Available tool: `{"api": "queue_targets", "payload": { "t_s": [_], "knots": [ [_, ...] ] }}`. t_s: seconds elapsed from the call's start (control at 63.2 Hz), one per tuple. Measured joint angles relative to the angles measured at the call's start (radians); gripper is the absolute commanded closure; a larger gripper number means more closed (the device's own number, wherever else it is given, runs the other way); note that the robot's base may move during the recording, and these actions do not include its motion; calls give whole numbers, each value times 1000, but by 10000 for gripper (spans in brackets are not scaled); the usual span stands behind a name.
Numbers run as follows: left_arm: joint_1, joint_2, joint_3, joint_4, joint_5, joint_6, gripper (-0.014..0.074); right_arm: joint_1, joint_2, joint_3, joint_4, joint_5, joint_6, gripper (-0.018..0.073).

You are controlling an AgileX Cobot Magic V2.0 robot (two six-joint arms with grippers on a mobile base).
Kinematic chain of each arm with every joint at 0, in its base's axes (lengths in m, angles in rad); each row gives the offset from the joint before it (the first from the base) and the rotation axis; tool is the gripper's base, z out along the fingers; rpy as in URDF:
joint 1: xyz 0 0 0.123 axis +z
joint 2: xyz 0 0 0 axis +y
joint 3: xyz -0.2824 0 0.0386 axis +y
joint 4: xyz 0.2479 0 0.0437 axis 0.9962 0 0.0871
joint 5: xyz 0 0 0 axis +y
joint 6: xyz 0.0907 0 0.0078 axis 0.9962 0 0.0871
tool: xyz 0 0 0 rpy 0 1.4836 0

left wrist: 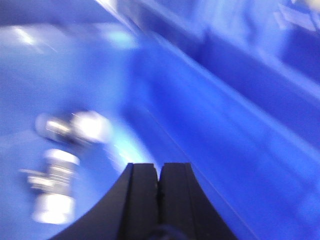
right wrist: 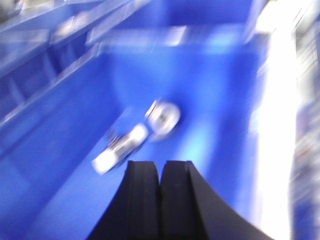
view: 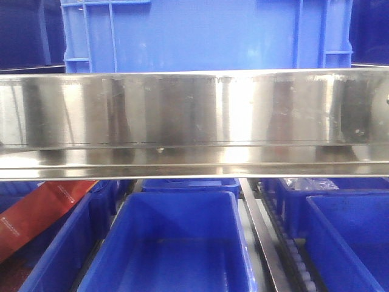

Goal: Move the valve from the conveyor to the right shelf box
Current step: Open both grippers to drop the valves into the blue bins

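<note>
In the right wrist view a silver valve lies on the floor of a blue box. My right gripper is shut and empty just above and in front of it. In the left wrist view silver valves lie on the floor of another blue box, left of my shut, empty left gripper. Both wrist views are blurred. The conveyor is out of view. Neither gripper shows in the front view.
The front view shows a steel shelf rail across the middle, a blue crate above it and several blue bins below. A red packet lies at lower left. A metal roller track runs between bins.
</note>
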Motion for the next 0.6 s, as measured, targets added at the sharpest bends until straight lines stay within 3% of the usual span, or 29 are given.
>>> {"api": "queue_targets", "payload": {
  "t_s": [0.111, 0.206, 0.396, 0.601],
  "knots": [
    [-17, -101, 112, 194, -27, -130, 708, 0, -97, 112, -43, -92, 0, 727],
    [-19, -192, 234, 283, -68, -188, 708, -1, -167, 236, -51, -183, 0, 727],
    [-19, -413, 548, 330, -275, -213, 708, -1, -345, 496, -54, -355, 0, 727],
    [-19, -648, 860, 334, -419, -217, 708, -1, -557, 716, -54, -392, 0, 727]
  ]
}}
